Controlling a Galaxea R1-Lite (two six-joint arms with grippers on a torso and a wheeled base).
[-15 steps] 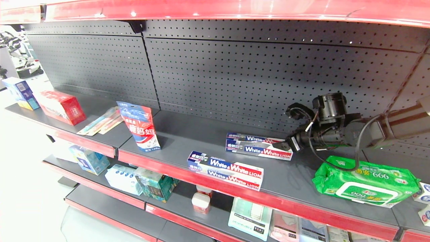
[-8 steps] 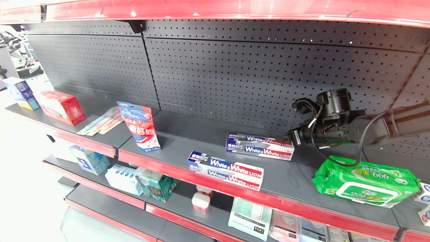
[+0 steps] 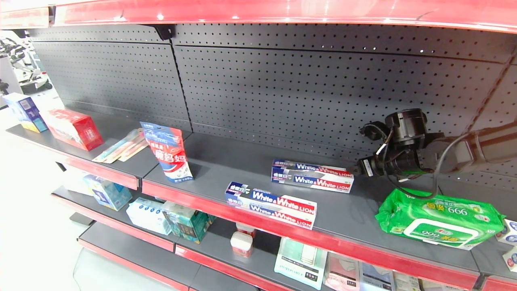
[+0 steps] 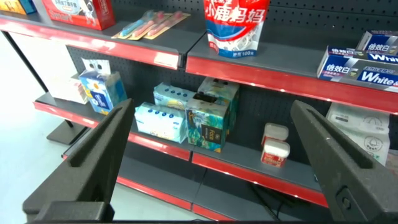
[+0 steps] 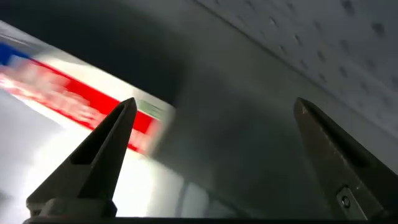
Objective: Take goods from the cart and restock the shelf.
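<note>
Two toothpaste boxes lie on the grey shelf [image 3: 226, 161]: one at the back [image 3: 312, 176], one at the front edge [image 3: 271, 204]. My right gripper [image 3: 357, 169] hovers just off the right end of the rear box, open and empty. In the right wrist view the gripper [image 5: 214, 124] has its fingers spread wide, with the end of that toothpaste box [image 5: 68, 99] lying ahead of them and apart from them. My left gripper [image 4: 214, 124] is open and empty, low in front of the lower shelves.
A green wipes pack [image 3: 440, 216] lies under my right arm. To the left stand a red-blue pouch [image 3: 167, 151], toothbrushes [image 3: 121, 147], a red box [image 3: 72, 129] and a blue box [image 3: 24, 111]. Tissue packs [image 4: 161, 118] and small jars [image 4: 273, 146] fill the shelf below. Pegboard backs the shelf.
My right gripper has drawn back to the right and slightly up, off the right end of the rear toothpaste box, which stays on the shelf.
</note>
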